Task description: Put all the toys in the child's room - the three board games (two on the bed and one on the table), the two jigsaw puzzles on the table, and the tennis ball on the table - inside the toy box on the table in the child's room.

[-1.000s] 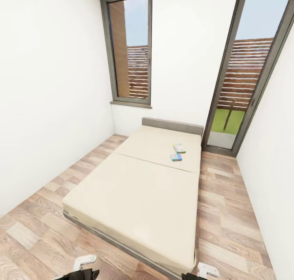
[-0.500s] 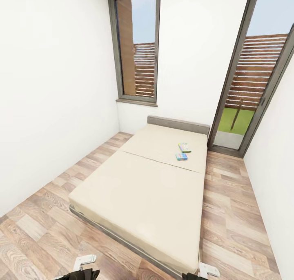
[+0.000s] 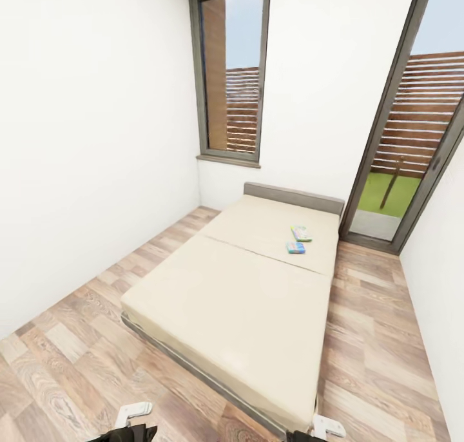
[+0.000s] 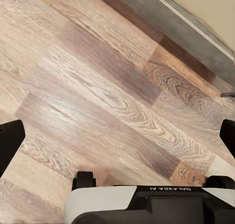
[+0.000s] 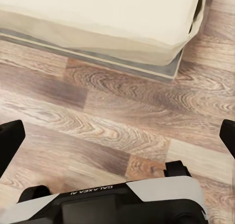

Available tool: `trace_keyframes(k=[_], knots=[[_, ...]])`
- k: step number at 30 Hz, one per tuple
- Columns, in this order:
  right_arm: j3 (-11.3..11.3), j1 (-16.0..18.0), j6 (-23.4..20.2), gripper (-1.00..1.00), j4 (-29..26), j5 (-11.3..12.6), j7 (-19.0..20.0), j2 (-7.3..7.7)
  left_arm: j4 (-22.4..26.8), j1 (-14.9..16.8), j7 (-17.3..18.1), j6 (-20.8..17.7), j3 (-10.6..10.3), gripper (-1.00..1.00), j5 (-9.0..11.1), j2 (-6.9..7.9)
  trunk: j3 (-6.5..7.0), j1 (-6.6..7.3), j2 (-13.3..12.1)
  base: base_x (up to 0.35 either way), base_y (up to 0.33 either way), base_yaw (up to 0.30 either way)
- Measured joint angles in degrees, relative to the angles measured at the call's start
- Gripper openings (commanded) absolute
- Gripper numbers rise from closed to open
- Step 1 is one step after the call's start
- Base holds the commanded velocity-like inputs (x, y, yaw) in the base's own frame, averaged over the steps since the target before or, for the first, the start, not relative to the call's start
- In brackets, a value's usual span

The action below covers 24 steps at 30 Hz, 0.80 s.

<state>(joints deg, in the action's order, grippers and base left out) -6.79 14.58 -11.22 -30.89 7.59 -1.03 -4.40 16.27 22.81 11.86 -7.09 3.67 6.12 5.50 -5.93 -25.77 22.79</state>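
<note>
Hanging low near the floor (image 3: 58, 365), the left gripper (image 4: 117, 136) has its two black fingers spread wide, with nothing between them. Below it is wood floor and a bit of the bed's grey frame. The right gripper (image 5: 117, 136) is wide open and empty too, and it looks down at the near corner of the bed (image 3: 258, 313). Both arms seem tucked in close to the body, most likely so they do not bump anything while the robot rolls.

The bed is next, low and wide, with a plain beige top. It stands between the robot and the toys.

Far up the bed, near the grey headboard (image 3: 293, 197), lie two board games (image 3: 298, 240). The blue one is nearer and the white-and-green one is just behind it, lying flat, close together. They are much too far for either gripper to reach. The robot probably needs to go along the side of the bed first.

Past the bed are a tall window (image 3: 232, 75) and a glass door (image 3: 412, 126).
</note>
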Motion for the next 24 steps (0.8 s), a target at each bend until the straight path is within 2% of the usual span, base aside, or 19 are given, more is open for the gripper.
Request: trace_keyframes(k=[9,24], knots=[[0.01,0.0,0.01,1.0,0.01,-0.01,0.0,-0.09,0.0,0.0,-0.05,0.08,-0.01,1.0,0.0,0.02,0.0,0.01,0.0,-0.09,-0.115,0.283],[0.01,0.0,0.01,1.0,0.01,-0.01,0.0,-0.13,0.0,0.0,-0.05,0.11,-0.01,1.0,0.0,0.0,0.0,0.0,0.0,-0.056,-0.011,0.29]])
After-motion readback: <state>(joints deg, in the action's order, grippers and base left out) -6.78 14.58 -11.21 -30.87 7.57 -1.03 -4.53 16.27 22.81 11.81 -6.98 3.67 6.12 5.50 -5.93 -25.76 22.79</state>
